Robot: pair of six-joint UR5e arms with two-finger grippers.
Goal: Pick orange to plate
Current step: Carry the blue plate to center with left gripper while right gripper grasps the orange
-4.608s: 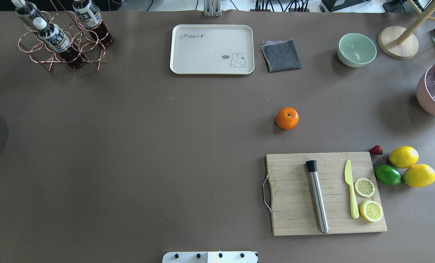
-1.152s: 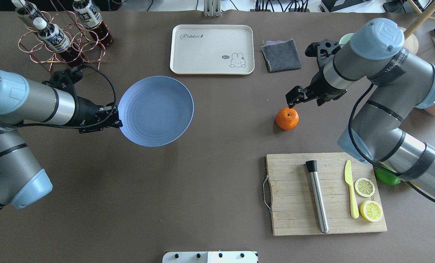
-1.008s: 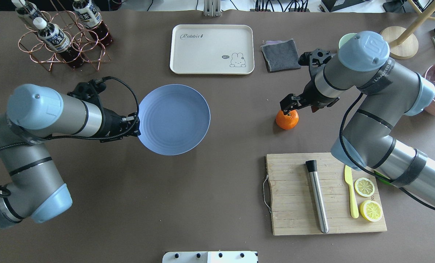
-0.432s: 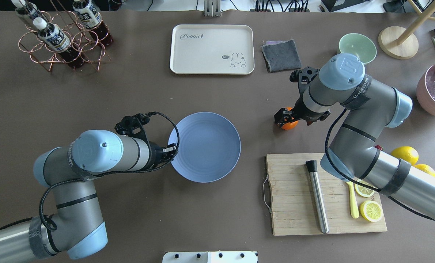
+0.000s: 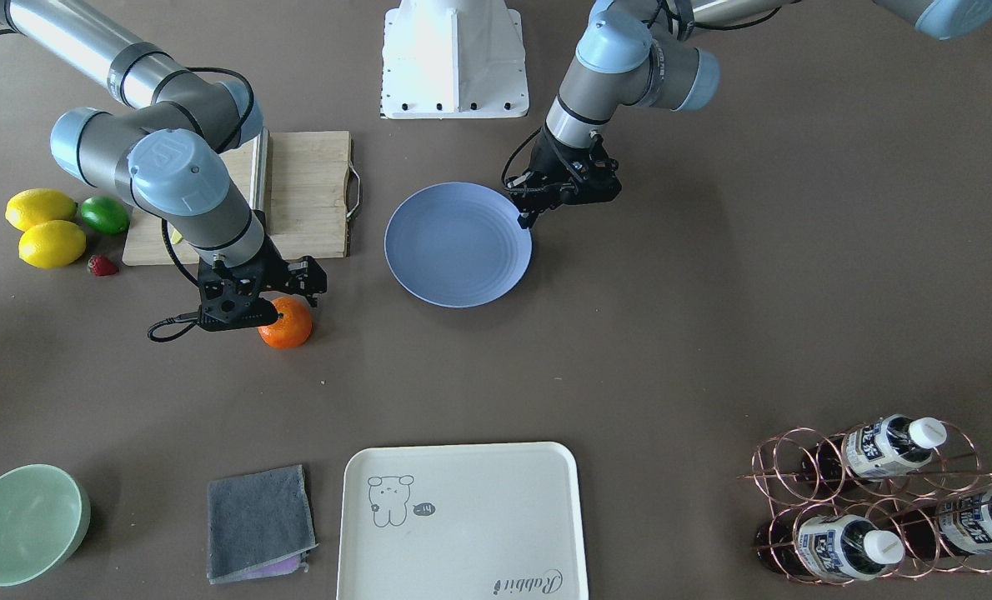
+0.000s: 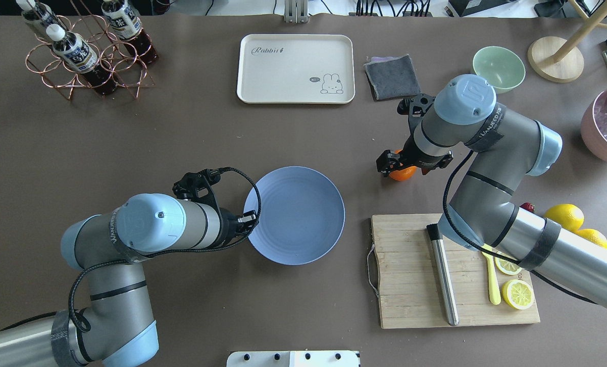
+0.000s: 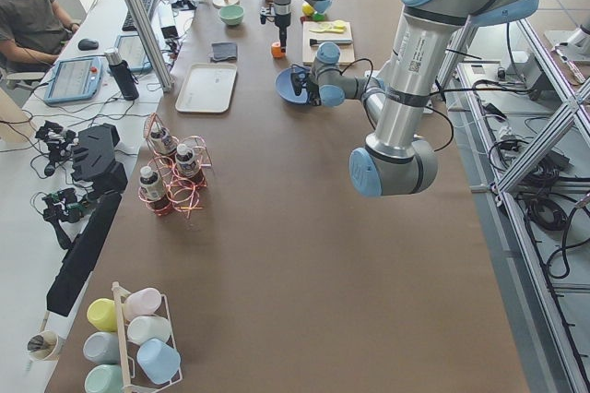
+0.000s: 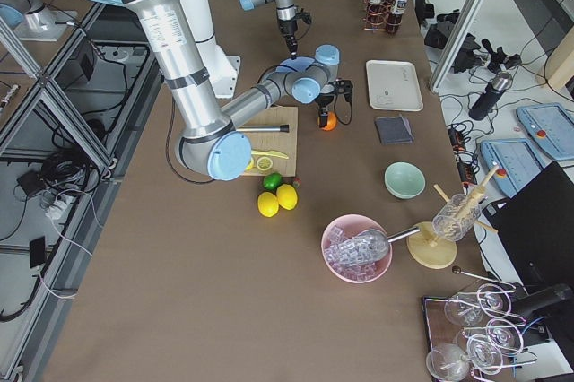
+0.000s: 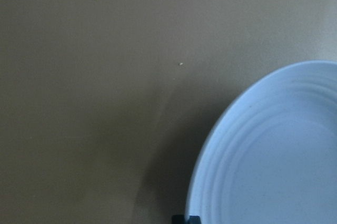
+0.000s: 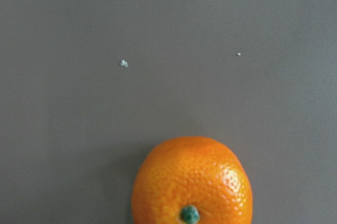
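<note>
The orange (image 6: 403, 174) rests on the brown table, right of centre; it also fills the bottom of the right wrist view (image 10: 192, 182). My right gripper (image 6: 398, 164) hangs directly over it, open, fingers down at the fruit's sides, and the fruit sits on the table (image 5: 288, 324). The periwinkle plate (image 6: 303, 216) is at the table's middle, held by its left rim in my left gripper (image 6: 250, 222), which is shut on it. Only the plate's edge (image 9: 274, 155) shows in the left wrist view, with a shadow beneath it.
A wooden cutting board (image 6: 410, 275) with a metal muddler, yellow knife and lemon slices lies just in front of the orange. Lemons (image 6: 563, 216) sit right of it. At the back stand the cream tray (image 6: 283, 71), grey cloth (image 6: 393, 76), green bowl (image 6: 498, 66) and bottle rack (image 6: 86, 48).
My left arm has carried the plate from the far left to the table's middle. My right gripper has come down from the right of the orange to just over it.
</note>
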